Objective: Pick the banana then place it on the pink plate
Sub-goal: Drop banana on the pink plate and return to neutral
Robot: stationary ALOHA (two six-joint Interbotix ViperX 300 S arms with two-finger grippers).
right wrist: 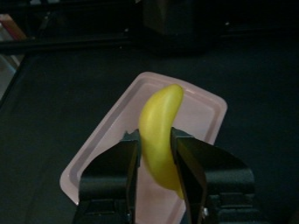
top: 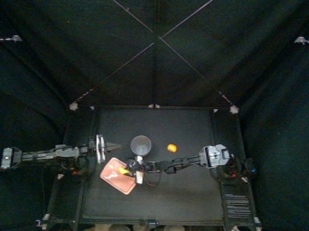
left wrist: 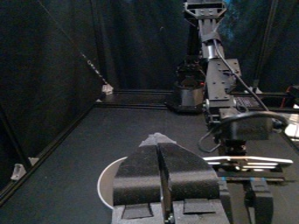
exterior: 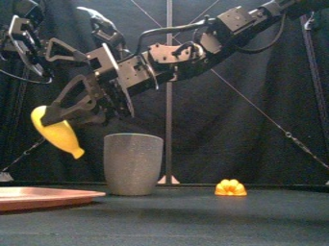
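Right gripper [right wrist: 160, 137], jaws clamped on the banana [right wrist: 158, 109], hangs above the pink tray [right wrist: 201, 109]; lower gently before letting go; left gripper [left wrist: 162, 153] idle, jaws closed, empty.

Overhead and right wrist views share tray [top: 117, 180]

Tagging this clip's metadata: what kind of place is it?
Probably a lab robot test booth, not a kitchen: black curtains enclose a small black table, and the right gripper holds a toy banana above a pink tray, beside a grey speckled cup.
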